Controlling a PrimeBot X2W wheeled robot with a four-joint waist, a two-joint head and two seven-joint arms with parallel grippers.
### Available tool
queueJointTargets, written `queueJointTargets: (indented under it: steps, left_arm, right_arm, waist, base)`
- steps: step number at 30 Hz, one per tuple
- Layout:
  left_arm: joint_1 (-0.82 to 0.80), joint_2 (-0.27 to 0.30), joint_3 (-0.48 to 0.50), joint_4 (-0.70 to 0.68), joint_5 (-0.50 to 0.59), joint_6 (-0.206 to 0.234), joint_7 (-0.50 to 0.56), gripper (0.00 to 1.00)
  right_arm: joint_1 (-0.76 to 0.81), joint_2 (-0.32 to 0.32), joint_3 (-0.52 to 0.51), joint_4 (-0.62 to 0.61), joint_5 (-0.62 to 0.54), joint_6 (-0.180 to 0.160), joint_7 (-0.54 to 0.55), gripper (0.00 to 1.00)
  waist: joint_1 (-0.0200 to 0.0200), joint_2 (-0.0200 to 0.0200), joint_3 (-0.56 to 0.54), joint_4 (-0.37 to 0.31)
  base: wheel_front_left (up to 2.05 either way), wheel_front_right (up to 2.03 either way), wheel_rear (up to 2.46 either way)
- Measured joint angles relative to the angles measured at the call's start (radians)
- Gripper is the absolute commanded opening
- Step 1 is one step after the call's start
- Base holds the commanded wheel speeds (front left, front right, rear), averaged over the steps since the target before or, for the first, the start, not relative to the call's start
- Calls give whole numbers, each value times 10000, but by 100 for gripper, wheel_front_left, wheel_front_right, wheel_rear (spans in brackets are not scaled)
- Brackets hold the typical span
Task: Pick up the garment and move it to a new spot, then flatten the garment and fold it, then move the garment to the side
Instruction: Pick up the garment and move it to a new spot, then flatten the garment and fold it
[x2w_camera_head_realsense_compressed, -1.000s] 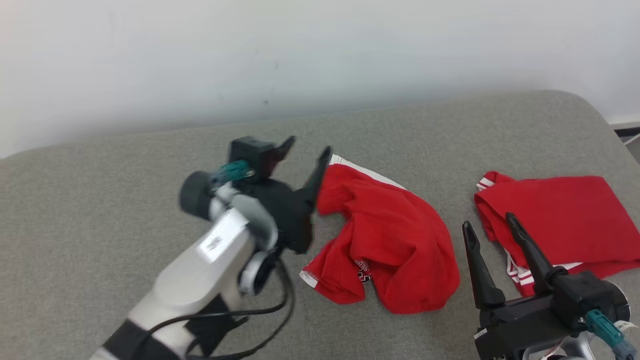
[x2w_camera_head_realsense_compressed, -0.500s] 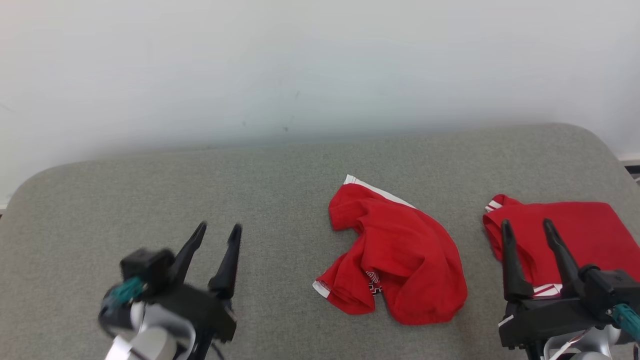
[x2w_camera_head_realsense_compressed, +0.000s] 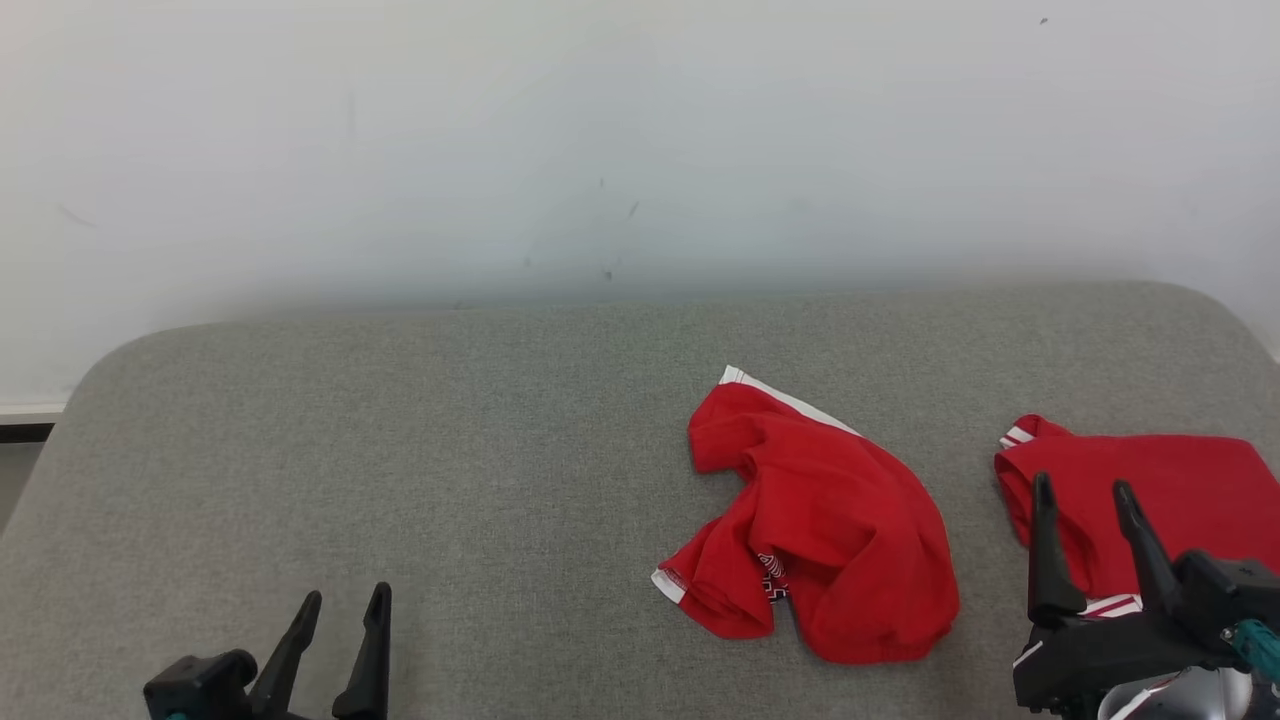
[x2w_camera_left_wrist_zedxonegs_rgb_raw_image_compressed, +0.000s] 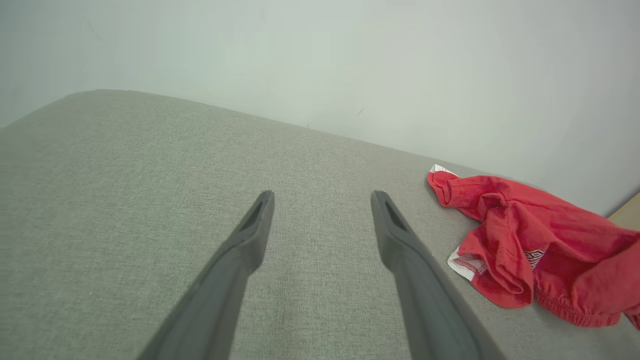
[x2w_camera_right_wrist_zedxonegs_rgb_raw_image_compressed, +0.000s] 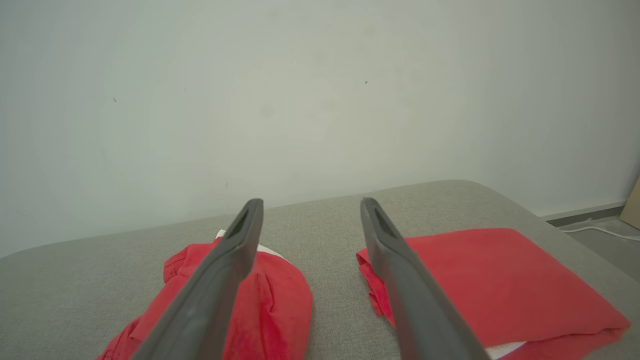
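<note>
**Two red garments on grey tabletop; both grippers open and empty**

- Tabletop (x2w_camera_head_realsense_compressed: 400, 450): grey fabric cover with rounded far corners. Its far edge is running along a pale wall (x2w_camera_head_realsense_compressed: 600, 130). Open grey cover is stretching from the left edge to the middle, giving wide room for moving.
- Crumpled red garment (x2w_camera_head_realsense_compressed: 820, 540): white-trimmed and lying bunched right of centre, well in from the far edge. A grey strip is showing on its near side.
- Folded red garment (x2w_camera_head_realsense_compressed: 1180, 490): lying flat at the right, close to the right edge. A grey gap is separating it from the crumpled one.
- Left gripper (x2w_camera_head_realsense_compressed: 347, 594): hovering at the near left with fingers spread, holding nothing, well apart from both garments.
- Right gripper (x2w_camera_head_realsense_compressed: 1082, 484): hovering at the near right with fingers spread and empty. Its tips are showing in front of the folded garment's left end.
</note>
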Motion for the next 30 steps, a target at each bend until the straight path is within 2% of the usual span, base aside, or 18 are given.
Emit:
queueJointTargets:
  steps: [22, 25, 30]
  left_arm:
    - [755, -221, 700, -1505, 959, 0, 387, 100]
    - [577, -320, 29, -1419, 968, -27, 913, 100]
    - [-421, -1179, -1588, -669, 1266, -644, 1944, 100]
  right_arm:
    - [89, 92, 77, 146, -4, -88, 81, 100]
    - [111, 94, -4, 65, -4, -90, 77, 100]
    - [81, 96, 155, -25, -19, -98, 86, 100]
  waist:
    - [1, 0, 210, -38]
    - [1, 0, 245, -20]
    - [2, 0, 337, -10]
  base:
    - [0, 0, 0]
    - [0, 0, 0]
    - [0, 0, 0]
